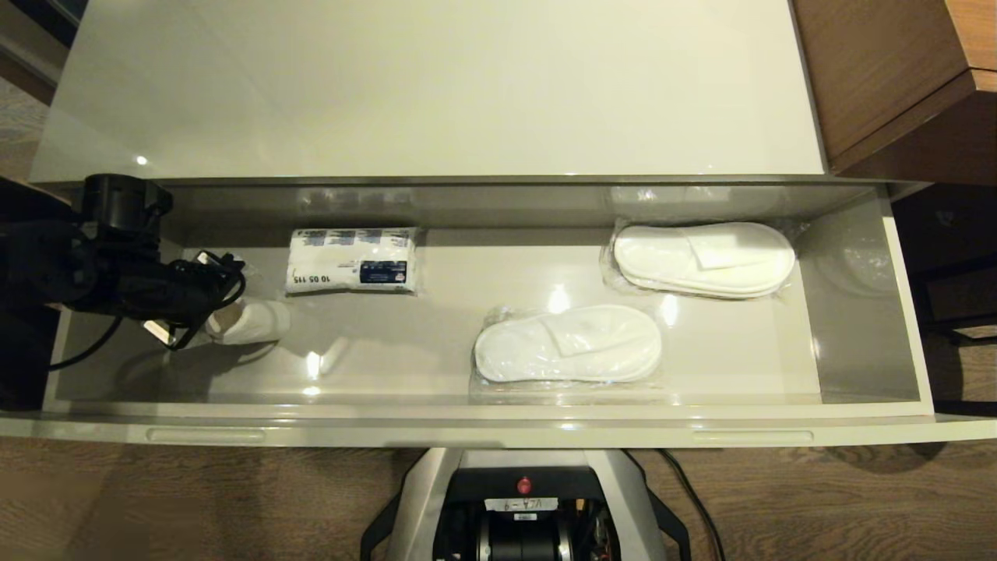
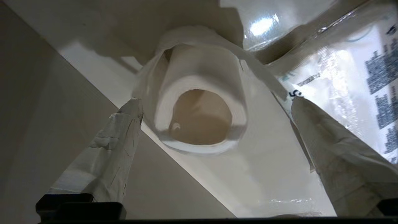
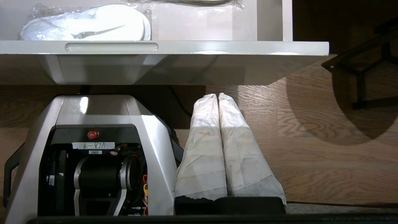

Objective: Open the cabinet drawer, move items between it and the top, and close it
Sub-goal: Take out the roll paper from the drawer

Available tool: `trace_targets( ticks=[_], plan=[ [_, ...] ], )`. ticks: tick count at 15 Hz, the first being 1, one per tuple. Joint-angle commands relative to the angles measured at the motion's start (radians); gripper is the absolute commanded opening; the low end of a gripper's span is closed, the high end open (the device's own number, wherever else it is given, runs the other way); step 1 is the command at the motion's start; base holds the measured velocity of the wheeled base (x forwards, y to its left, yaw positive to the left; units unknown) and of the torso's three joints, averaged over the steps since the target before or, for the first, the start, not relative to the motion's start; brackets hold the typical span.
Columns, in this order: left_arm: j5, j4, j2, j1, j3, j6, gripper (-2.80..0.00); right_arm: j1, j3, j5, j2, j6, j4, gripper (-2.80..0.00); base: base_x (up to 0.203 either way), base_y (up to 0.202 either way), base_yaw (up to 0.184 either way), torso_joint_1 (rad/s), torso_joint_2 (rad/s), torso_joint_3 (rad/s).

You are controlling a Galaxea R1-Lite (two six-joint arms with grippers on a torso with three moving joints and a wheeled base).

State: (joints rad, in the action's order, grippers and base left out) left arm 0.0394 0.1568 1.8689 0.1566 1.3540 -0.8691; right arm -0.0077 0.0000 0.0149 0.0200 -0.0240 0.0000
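Since the cabinet drawer (image 1: 483, 417) already stands pulled fully out, the opening step looks done, while the moving and the closing still seem ahead: the cream-white top (image 1: 436, 86) carries nothing in view, and every item still lies inside. The left gripper (image 2: 214, 102) reaches into the drawer's left end with its fingers (image 2: 108, 149) spread wide, one on each side of the white paper roll (image 2: 199, 112); the roll sits between the tips with its hollow core facing the wrist, and one tip seems to just meet its edge, but no grip has closed. Just beyond the far finger lies a plastic-wrapped white packet (image 1: 352, 261) printed "10 05 115", with a dark blue label too small to read. Two wrapped slipper pairs (image 1: 568, 343) (image 1: 703, 259) rest well apart from the fingers, toward the drawer's right half. The right gripper (image 3: 218, 96) hangs parked beside the robot's base (image 3: 93, 149), its fingers pressed together on nothing. A tag on the base reads something like "VLA-9", upside down.
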Motion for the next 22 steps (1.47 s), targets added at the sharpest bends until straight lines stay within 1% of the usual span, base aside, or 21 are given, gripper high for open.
trace_targets(
  ticks=[1, 6, 7, 22],
  plan=[
    [0.000, 0.000, 0.012, -0.002, 0.003, -0.005, 0.00, 0.000, 0.000, 0.000, 0.001, -0.001, 0.000, -2.80, 0.000, 0.000, 0.000, 0.000, 0.00, 0.000],
    [0.006, -0.002, 0.046, -0.007, 0.045, -0.005, 0.00, 0.000, 0.000, 0.000, 0.001, -0.001, 0.000, -2.80, 0.000, 0.000, 0.000, 0.000, 0.00, 0.000],
    [0.014, -0.002, 0.053, -0.008, 0.046, -0.005, 0.00, 0.000, 0.000, 0.000, 0.001, -0.001, 0.000, -2.80, 0.000, 0.000, 0.000, 0.000, 0.00, 0.000],
    [0.013, -0.002, 0.073, -0.008, 0.045, -0.008, 0.00, 0.000, 0.000, 0.000, 0.001, -0.001, 0.000, -2.80, 0.000, 0.000, 0.000, 0.000, 0.00, 0.000]
  ],
)
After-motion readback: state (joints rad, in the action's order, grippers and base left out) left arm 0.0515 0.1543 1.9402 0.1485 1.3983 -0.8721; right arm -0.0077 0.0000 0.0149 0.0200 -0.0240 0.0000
